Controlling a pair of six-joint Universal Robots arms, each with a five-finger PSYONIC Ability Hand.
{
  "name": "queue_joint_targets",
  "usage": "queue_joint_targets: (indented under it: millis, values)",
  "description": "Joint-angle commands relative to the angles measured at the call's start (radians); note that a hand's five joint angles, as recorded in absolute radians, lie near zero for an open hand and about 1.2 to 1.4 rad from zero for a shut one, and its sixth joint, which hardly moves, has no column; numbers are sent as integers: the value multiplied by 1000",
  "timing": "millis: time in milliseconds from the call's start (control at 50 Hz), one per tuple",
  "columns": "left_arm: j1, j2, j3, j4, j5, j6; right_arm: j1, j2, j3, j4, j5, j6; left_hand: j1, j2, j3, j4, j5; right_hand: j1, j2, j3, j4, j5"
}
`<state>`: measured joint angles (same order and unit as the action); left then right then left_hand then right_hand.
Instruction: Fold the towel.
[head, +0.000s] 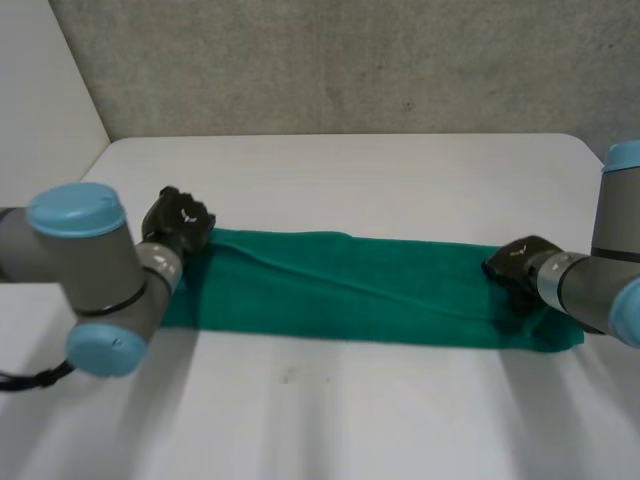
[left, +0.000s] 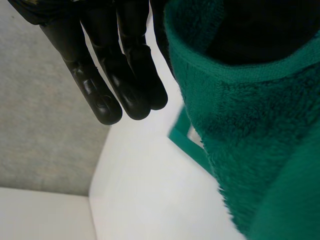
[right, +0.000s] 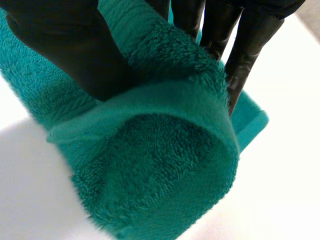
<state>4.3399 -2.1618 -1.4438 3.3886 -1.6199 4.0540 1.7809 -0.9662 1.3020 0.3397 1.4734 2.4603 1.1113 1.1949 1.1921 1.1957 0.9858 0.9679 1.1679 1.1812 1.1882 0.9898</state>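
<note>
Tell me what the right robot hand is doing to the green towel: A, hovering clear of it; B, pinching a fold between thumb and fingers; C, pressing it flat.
B: the right robot hand clamps a raised fold of the towel between thumb and fingers.

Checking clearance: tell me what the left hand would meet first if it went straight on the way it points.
Probably the bare white table: it lies ahead of the black left hand, with the green terry towel beside it. Depth is unclear.
</note>
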Motion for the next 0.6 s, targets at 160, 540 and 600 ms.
queue_joint_targets:
  millis: [160, 540, 600]
  values:
    - [-5, -309, 342, 29, 37, 5, 3, 210, -239, -74, 65, 51, 285, 201, 204, 201, 236, 428, 228, 215, 208, 232]
    - [-37, -280, 330, 130, 124, 5, 2, 155, -288, -82, 148, 112, -707, -791, -788, -791, -756, -410, -610, -623, -630, -607]
    - [-39, -259, 322, 143, 123, 3, -5, 133, -287, -103, 149, 123, -707, -791, -788, -791, -756, -460, -660, -673, -680, -656]
